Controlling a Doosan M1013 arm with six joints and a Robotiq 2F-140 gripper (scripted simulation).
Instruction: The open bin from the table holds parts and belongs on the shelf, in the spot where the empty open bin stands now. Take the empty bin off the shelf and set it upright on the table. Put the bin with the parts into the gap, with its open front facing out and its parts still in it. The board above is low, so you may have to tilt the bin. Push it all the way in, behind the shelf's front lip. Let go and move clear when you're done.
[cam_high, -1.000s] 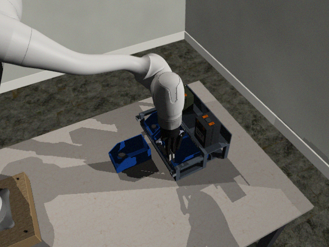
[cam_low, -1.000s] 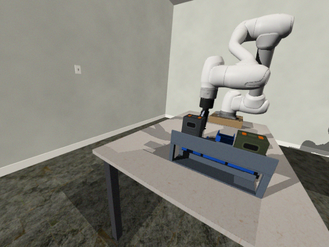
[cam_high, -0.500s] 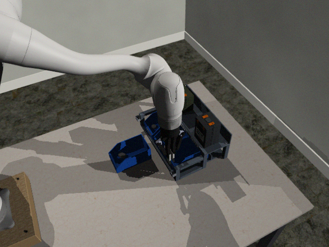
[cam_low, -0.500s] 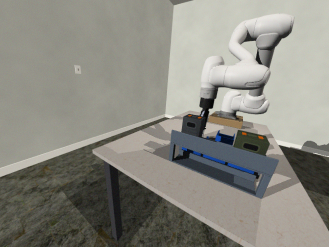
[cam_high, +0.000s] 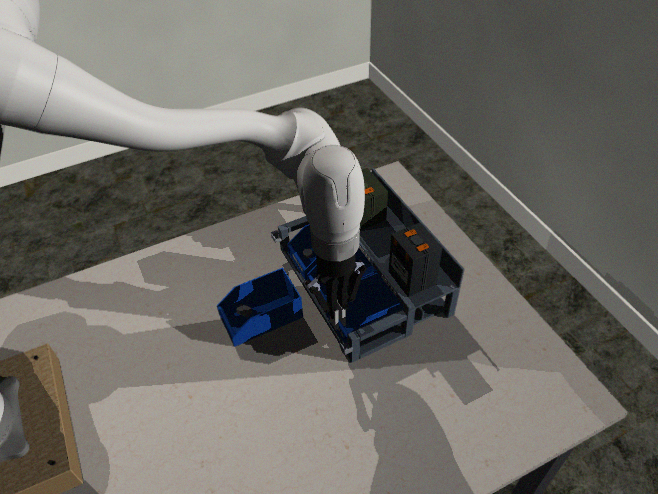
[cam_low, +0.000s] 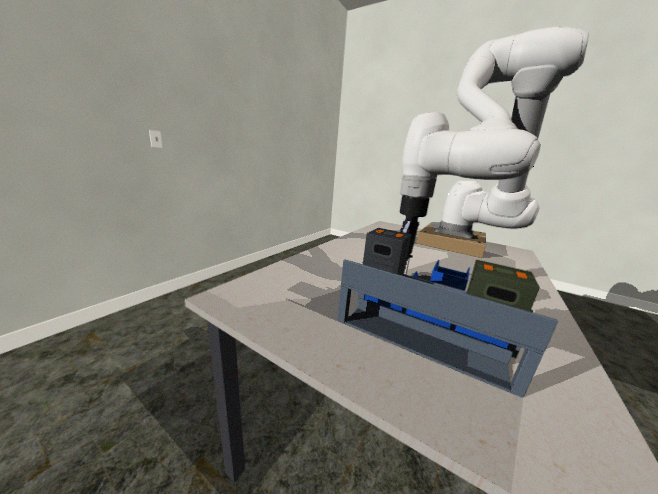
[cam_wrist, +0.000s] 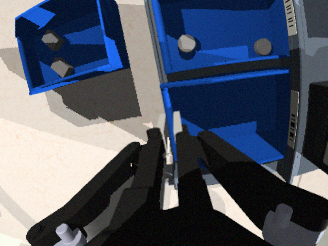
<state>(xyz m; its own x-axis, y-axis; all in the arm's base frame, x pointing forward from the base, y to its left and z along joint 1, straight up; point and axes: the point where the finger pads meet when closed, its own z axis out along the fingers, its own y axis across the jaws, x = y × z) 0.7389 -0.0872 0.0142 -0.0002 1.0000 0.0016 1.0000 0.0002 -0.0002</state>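
Observation:
The blue bin with parts (cam_high: 260, 305) stands on the table left of the shelf, with two dark parts inside; it also shows in the wrist view (cam_wrist: 70, 35). The grey shelf (cam_high: 372, 265) holds several blue bins on its low board. The empty bin (cam_wrist: 223, 115) (cam_high: 372, 305) sits at the near end of that row. My gripper (cam_high: 340, 316) points down at the shelf's front edge. In the wrist view its fingers are nearly closed on a thin strip, the empty bin's front wall. In the exterior view the gripper (cam_low: 406, 228) is partly hidden behind a grey case.
The bin beside the empty one (cam_wrist: 220, 33) holds two round parts. A dark grey case with orange tabs (cam_high: 411, 260) and a green case (cam_high: 374, 199) stand on the shelf's upper board. The arm's wooden base (cam_high: 37, 420) is at the table's left corner.

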